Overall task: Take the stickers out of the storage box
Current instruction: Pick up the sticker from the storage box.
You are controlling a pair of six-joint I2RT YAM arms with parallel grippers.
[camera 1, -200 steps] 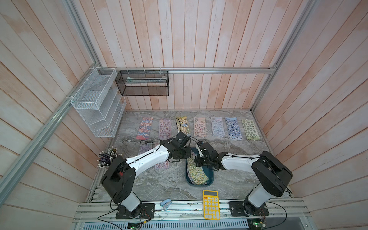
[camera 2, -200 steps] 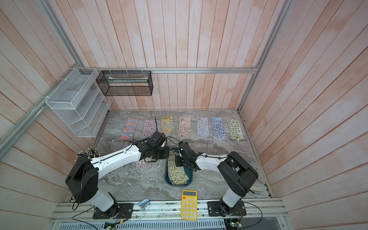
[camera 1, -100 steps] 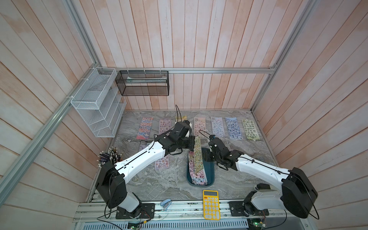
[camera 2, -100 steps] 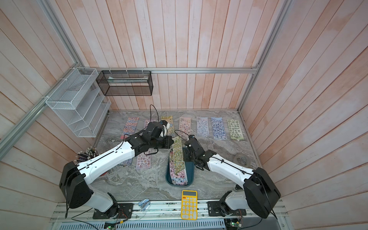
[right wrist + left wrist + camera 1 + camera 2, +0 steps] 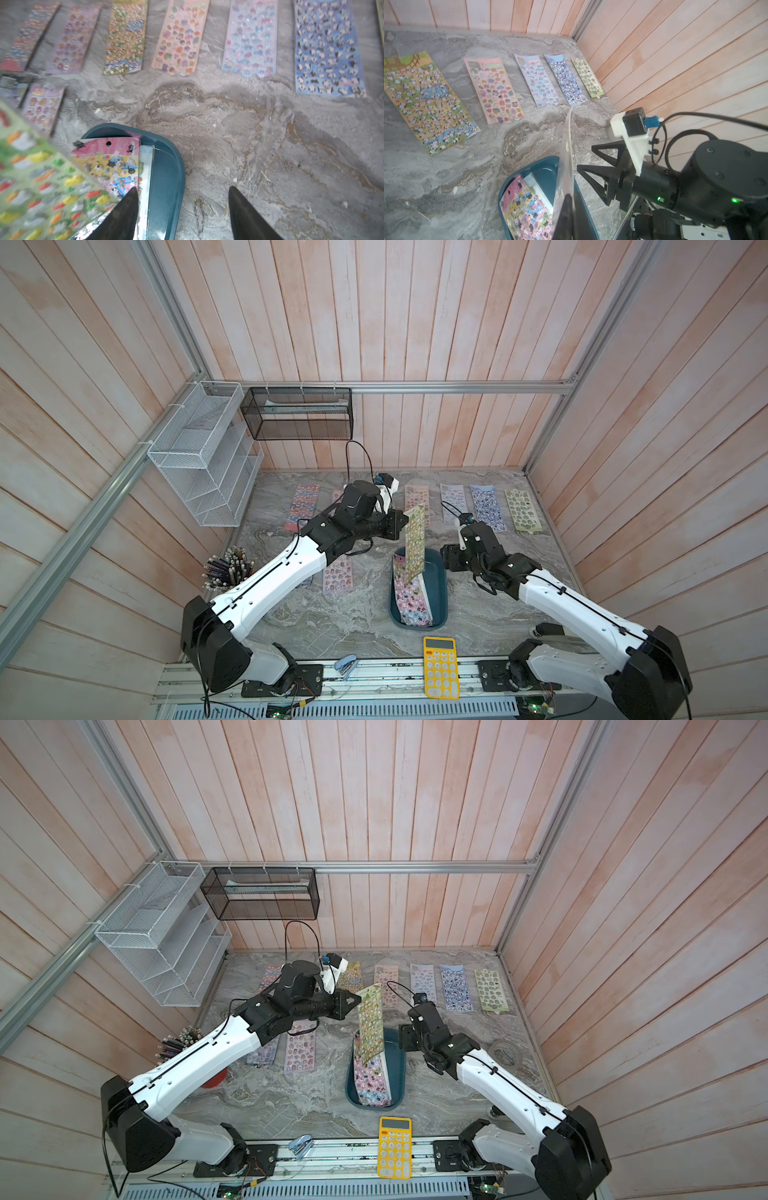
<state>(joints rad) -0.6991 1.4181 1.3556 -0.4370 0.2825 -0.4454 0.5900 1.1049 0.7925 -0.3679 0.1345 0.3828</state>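
My left gripper (image 5: 405,519) is shut on the top edge of a yellow-green sticker sheet (image 5: 415,543), which hangs upright with its lower end over the storage box (image 5: 437,593). The left wrist view shows that sheet (image 5: 566,155) edge-on between the closed fingertips (image 5: 569,207). More stickers lie in the teal box, a pink sheet (image 5: 112,158) uppermost. My right gripper (image 5: 182,191) is open and holds nothing. It hovers above the box rim (image 5: 168,170) by the back right corner. In both top views it (image 5: 402,1039) sits just right of the hanging sheet (image 5: 370,1023).
Several sticker sheets (image 5: 482,512) lie in a row along the back of the marble table, and more (image 5: 337,578) sit left of the box. A yellow calculator (image 5: 440,668) rests at the front edge. A pencil cup (image 5: 226,572), white wire rack (image 5: 203,464) and black mesh basket (image 5: 297,414) stand left.
The left gripper has lifted the yellow-green sheet up out of the box and toward the back. The right gripper has opened, let go and drawn back to the right.
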